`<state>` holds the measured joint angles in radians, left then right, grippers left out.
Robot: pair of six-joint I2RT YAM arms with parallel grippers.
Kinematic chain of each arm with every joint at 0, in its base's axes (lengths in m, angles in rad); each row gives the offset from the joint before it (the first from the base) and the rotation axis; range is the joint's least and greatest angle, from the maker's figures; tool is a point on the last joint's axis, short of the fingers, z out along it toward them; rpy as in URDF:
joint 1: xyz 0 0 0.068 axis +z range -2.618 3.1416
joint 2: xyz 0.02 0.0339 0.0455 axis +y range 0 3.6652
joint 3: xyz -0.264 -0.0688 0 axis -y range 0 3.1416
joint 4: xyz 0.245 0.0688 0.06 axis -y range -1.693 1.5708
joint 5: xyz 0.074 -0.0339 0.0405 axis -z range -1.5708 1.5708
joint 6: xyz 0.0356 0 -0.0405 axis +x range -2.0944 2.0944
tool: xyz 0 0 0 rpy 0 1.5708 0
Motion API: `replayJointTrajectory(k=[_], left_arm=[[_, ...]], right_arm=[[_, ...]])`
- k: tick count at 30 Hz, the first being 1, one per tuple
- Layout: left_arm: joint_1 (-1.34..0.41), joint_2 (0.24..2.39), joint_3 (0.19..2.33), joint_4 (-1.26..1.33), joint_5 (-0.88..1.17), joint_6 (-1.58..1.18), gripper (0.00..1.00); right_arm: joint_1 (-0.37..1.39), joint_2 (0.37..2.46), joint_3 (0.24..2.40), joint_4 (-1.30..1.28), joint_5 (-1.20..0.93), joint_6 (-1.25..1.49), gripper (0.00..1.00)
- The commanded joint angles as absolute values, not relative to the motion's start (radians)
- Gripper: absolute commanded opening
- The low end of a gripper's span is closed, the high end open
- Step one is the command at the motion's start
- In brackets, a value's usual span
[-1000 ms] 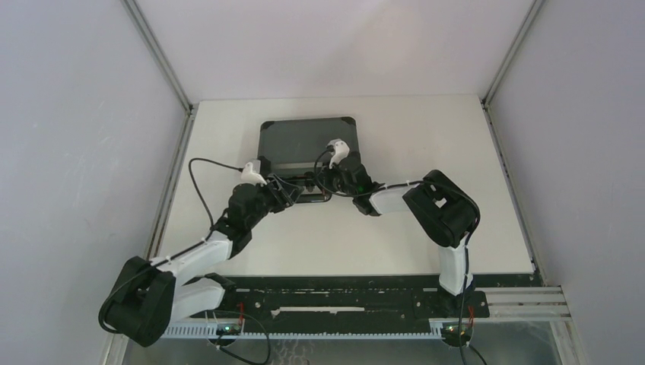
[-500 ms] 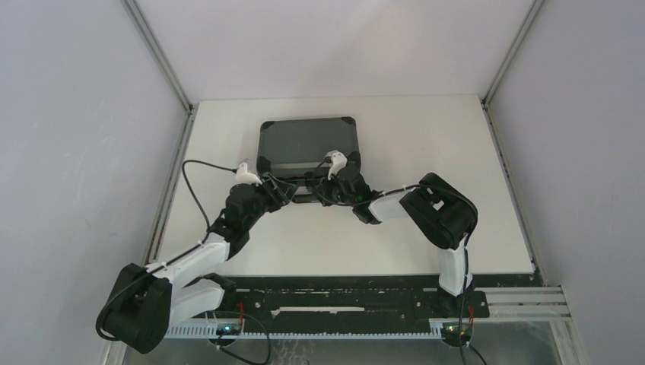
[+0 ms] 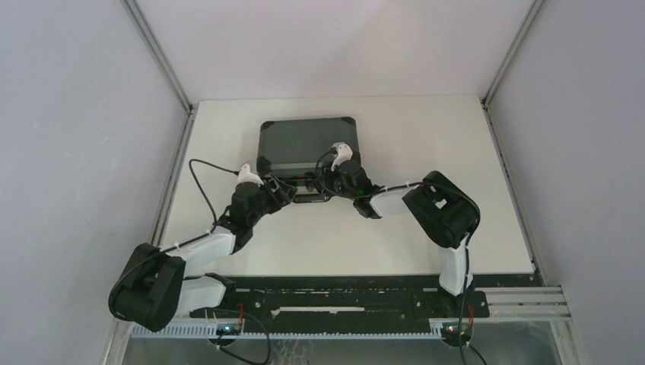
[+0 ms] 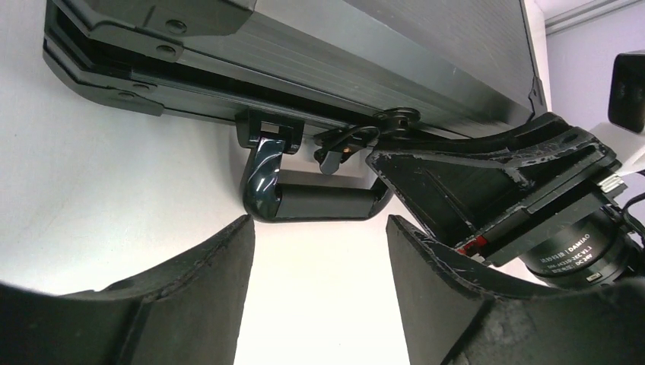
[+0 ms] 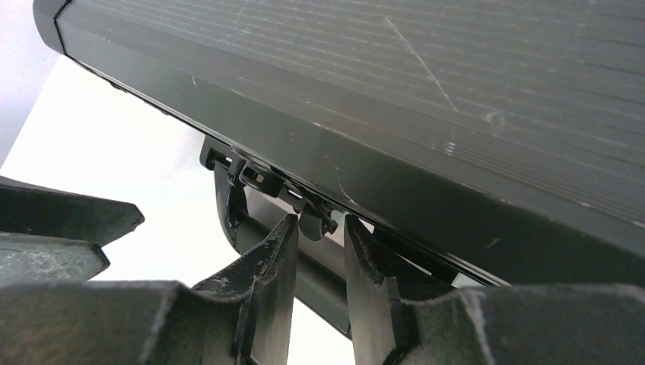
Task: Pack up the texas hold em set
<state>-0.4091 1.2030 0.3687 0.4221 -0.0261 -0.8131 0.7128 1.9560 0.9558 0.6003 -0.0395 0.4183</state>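
Where the briefcase (image 3: 308, 143) lies: flat on the white table (image 3: 456, 198), toward the far side and a little left of centre, with its handle edge facing my arm bases.
Lid: down on the lower shell. From the left wrist camera I see only a thin dark seam between the two halves, with black corner guards at the near left corner.
Contents: hidden from me under the shut lid.
Handle (image 4: 323, 201): glossy black, folded out from the front edge and lying low over the table.
Left end effector (image 4: 318, 228): fingers spread wide and gripping nothing. It sits low at the case's front edge. The handle lies just beyond the gap between the fingertips, apart from both.
Right end effector (image 5: 319, 226): fingers drawn in to a narrow gap, tips up against the front edge. A small latch tab (image 5: 312, 222) sits between them, near the handle's mount. I cannot tell whether the pads actually press on it.
Arms: both reach in from the near edge and meet at the case's front edge, the left from the left and the right from the right. The two end effectors are close beside each other. In the left wrist view, one finger of the right one crosses in front of the handle's right end.
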Motion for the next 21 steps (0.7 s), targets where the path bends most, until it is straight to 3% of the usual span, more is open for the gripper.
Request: replayJointTrajectory(k=[1, 7, 9, 11, 21], left_arm=[[-0.400, 1.227, 0.422, 0.483, -0.047, -0.823, 0.70], [-0.398, 1.247, 0.405, 0.552, -0.033, -0.823, 0.70], [-0.399, 1.249, 0.409, 0.558, -0.033, -0.812, 0.71], [-0.398, 1.249, 0.411, 0.559, -0.030, -0.807, 0.71], [-0.400, 1.318, 0.403, 0.650, -0.030, -0.780, 0.69]], right_arm=[[0.655, 1.893, 1.008, 0.642, 0.017, 0.394, 0.37], [0.640, 1.846, 1.009, 0.676, -0.003, 0.367, 0.39], [0.630, 1.849, 1.023, 0.667, -0.015, 0.371, 0.50], [0.617, 1.867, 1.038, 0.666, -0.025, 0.375, 0.55], [0.605, 1.881, 1.053, 0.710, -0.025, 0.364, 0.47]])
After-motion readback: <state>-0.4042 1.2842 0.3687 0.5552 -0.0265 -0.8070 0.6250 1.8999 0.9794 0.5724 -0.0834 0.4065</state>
